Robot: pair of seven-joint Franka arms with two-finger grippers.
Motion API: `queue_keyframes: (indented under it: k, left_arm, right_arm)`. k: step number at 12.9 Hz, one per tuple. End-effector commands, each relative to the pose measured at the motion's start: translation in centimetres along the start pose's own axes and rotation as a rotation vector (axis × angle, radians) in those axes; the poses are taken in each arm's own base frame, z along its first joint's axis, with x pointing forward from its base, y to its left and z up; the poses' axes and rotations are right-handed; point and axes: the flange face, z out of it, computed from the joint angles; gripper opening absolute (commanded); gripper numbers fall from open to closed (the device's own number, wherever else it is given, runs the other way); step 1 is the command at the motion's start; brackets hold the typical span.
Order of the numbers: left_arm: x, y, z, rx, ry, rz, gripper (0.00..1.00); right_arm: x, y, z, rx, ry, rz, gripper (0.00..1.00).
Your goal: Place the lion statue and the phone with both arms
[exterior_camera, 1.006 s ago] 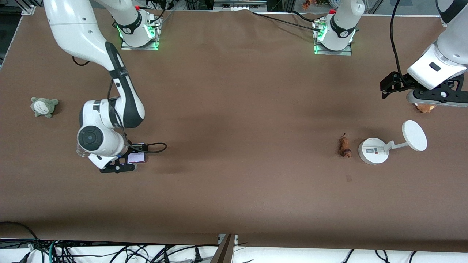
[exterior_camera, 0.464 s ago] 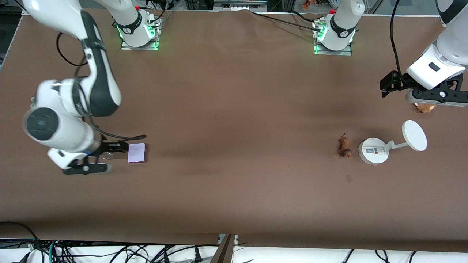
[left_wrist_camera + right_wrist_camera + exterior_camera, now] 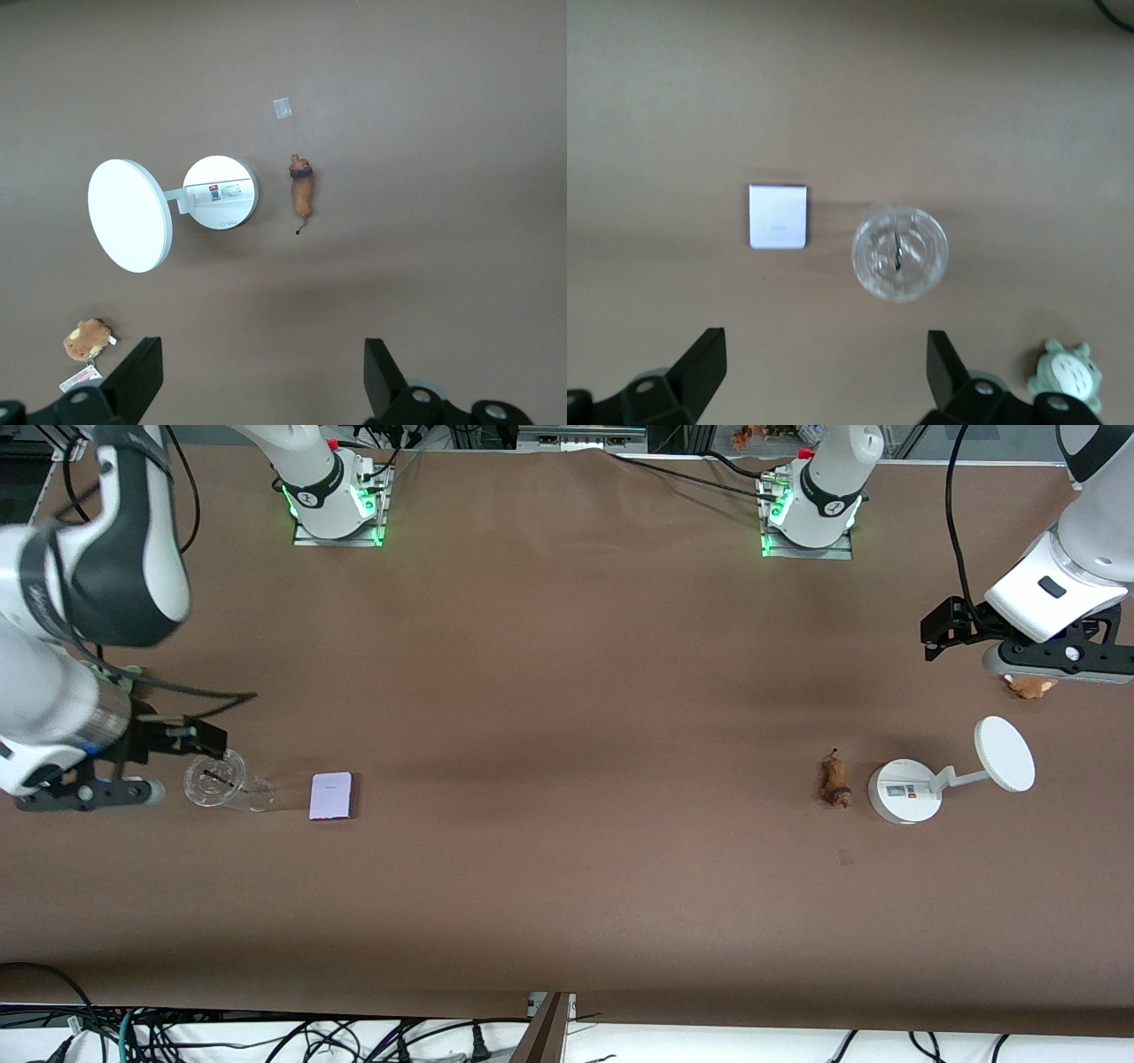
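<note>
A clear cup [image 3: 215, 779] stands near the counter's [image 3: 567, 691] right-arm end; a white stand [image 3: 905, 791] and brown plush [image 3: 1029, 685] sit near the left-arm end.

Lion statue [image 3: 302, 187] lies just beside white round-based stand [image 3: 221, 192], open left pincer [image 3: 257, 381] above

The brown surface [image 3: 567, 691] carries the phone [image 3: 331, 795] beside a clear cup [image 3: 215, 779] toward the right arm's end, and the lion statue [image 3: 834, 779] beside a white stand [image 3: 904, 791] toward the left arm's end.
</note>
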Motion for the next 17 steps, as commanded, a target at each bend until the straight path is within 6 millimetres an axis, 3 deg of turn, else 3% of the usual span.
queue_keyframes:
  k: [1, 3, 4, 6, 8, 9, 17]
  left_arm:
    - [-0.4, 0.0, -0.6, -0.006, -0.008, 0.002, 1.0]
    - [-0.4, 0.0, -0.6, -0.008, -0.011, 0.003, 1.0]
    - [-0.5, 0.0, -0.5, -0.008, -0.013, 0.002, 1.0]
    - [-0.5, -0.2, -0.5, -0.006, -0.014, 0.002, 1.0]
    - [-0.5, -0.3, -0.5, -0.008, -0.013, 0.0, 1.0]
    - [-0.5, -0.1, -0.5, -0.006, -0.013, 0.003, 1.0]
    - [-0.4, -0.5, -0.5, -0.007, -0.01, -0.007, 1.0]
  right_arm:
    - [-2.8, 2.1, -3.2, 0.047, 0.005, 0.034, 1.0]
    - [-5.8, 3.4, -5.0, 0.093, 0.02, 0.046, 1.0]
    - [-7.2, 2.4, -5.2, 0.101, 0.013, 0.025, 1.0]
    - [-8.8, 2.5, -5.2, 0.096, 0.007, 0.016, 1.0]
    - [-10.8, 5.1, -6.9, 0.103, 0.021, 0.049, 1.0]
    - [-11.5, 5.0, -7.0, 0.106, 0.017, 0.049, 1.0]
    - [-11.8, 4.8, -6.8, 0.104, -0.058, 0.051, 1.0]
